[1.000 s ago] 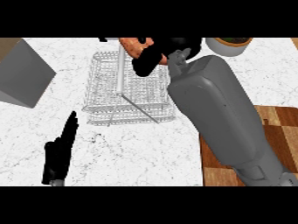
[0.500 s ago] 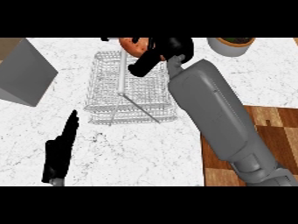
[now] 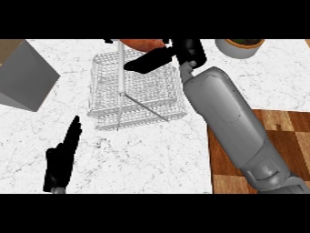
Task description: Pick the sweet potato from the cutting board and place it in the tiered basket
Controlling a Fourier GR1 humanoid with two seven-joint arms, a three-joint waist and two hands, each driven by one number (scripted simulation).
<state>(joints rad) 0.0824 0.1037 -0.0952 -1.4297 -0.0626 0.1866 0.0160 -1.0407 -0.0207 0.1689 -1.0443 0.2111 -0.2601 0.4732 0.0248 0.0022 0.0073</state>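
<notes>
Sweet potato — in right robot hand — above tiered basket

A grey box sits at nine o'clock on the white marble tabletop; a bowl at one o'clock.

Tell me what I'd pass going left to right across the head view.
Grey box → left hand, resting open on the counter → wire tiered basket → right hand, curled round the sweet potato above the basket → bowl → cutting board.
</notes>
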